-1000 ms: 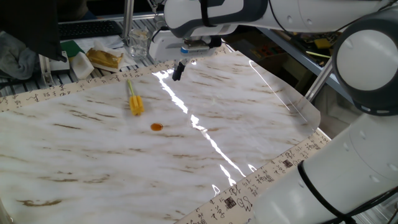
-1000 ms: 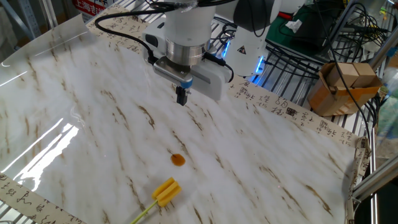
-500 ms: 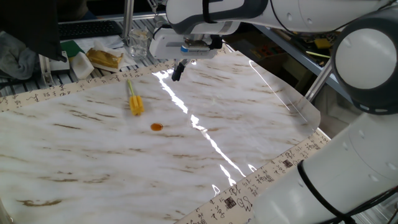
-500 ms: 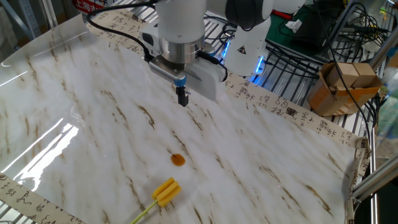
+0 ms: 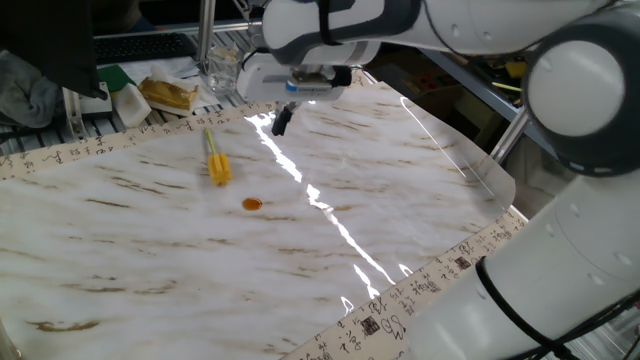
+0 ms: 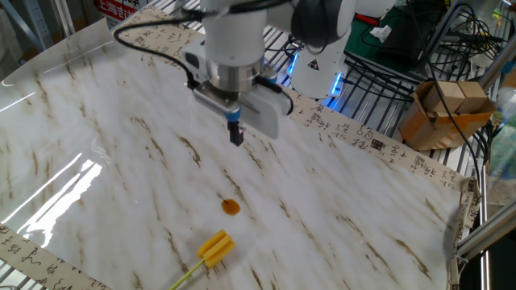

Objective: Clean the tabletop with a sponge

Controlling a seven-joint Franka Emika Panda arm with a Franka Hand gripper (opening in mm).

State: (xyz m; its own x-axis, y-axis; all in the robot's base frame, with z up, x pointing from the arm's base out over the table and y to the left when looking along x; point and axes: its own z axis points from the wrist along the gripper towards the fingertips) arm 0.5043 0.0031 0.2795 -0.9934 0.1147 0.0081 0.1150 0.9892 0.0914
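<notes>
While the gripper (image 6: 235,135) hangs above the far part of the tabletop (image 6: 339,201) with its 2 fingers drawn together and nothing between them, the sponge (image 6: 214,246) lies flat on the marble well apart from it, its yellow-orange head near the small round orange stain (image 6: 230,207) and its thin pale handle (image 5: 209,139) pointing away toward the printed edge strip (image 5: 90,148). The main risk, as I judge it, is in the pickup: the sponge sits low against a glossy surface, so closed or barely parted fingers coming down on it could push it sliding instead of straddling it. Grasping the slim handle rather than the head might let it twist or slip out. A descent too far could also drive the fingertips into the tabletop.
</notes>
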